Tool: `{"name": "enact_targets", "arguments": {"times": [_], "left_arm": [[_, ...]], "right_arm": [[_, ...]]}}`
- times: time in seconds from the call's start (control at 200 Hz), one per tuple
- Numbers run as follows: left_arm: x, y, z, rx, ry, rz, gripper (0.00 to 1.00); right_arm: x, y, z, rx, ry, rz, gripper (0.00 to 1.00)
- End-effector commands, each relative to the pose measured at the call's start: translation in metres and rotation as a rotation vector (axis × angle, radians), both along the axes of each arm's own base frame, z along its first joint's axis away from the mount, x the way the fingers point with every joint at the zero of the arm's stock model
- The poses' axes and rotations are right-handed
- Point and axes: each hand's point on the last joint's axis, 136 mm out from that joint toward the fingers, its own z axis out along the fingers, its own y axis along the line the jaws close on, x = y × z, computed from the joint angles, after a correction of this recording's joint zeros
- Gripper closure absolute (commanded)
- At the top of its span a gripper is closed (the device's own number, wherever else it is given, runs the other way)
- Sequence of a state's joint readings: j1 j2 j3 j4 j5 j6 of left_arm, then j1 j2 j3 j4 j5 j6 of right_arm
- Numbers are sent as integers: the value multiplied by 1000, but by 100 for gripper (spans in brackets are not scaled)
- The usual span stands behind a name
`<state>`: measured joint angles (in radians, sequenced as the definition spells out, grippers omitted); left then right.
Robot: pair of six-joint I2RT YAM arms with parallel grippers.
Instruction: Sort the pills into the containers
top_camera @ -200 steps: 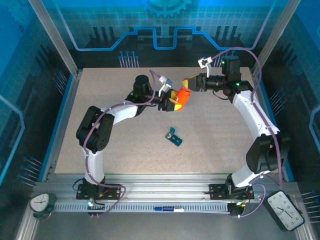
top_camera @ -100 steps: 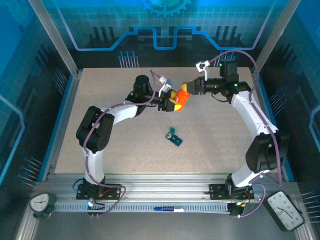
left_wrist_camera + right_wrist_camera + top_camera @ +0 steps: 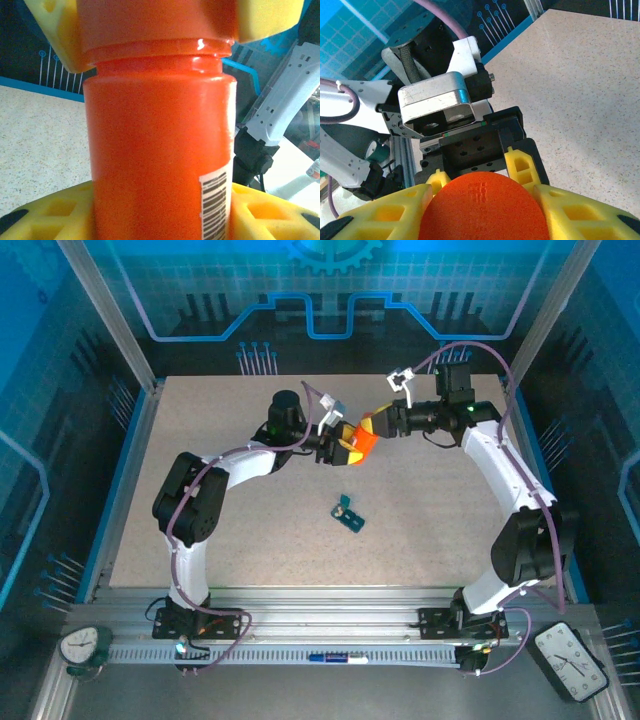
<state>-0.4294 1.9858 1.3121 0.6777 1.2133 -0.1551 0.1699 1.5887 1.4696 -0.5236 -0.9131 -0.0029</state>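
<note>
Mostly the compartments of the dark-teal pill box (image 3: 349, 516) are too small to make out from above, but I can tell that at least one of them is open. The box lies flat on the table (image 3: 200, 440) near the middle, well apart from both grippers. Over the far part of the table the left gripper (image 3: 343, 447) pinches the body of the orange bottle (image 3: 360, 443), whose bottom is cut off in the left wrist view, while the right gripper (image 3: 372, 423) is clamped on its cap (image 3: 482, 210).
</note>
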Motion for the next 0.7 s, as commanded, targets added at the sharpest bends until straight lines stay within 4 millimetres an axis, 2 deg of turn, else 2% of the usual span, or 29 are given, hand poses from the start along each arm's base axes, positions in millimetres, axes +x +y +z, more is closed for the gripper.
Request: {"name": "enact_targets", "arguments": {"times": [0.0,0.195,0.39,0.695], "left_arm": [[0,3,37,-47,-115,8,100],[1,3,42,-58,-127,20,100],[2,3,49,-84,-142,32,100],[3,0,50,-90,-149,34,100]], "right_arm": [[-15,8,-8,-24,46,47,89],[-11,8,-23,-45,54,-23,88],[-5,3,-38,33,69,-152,90],[-14,22,-53,44,129,-150,92]]}}
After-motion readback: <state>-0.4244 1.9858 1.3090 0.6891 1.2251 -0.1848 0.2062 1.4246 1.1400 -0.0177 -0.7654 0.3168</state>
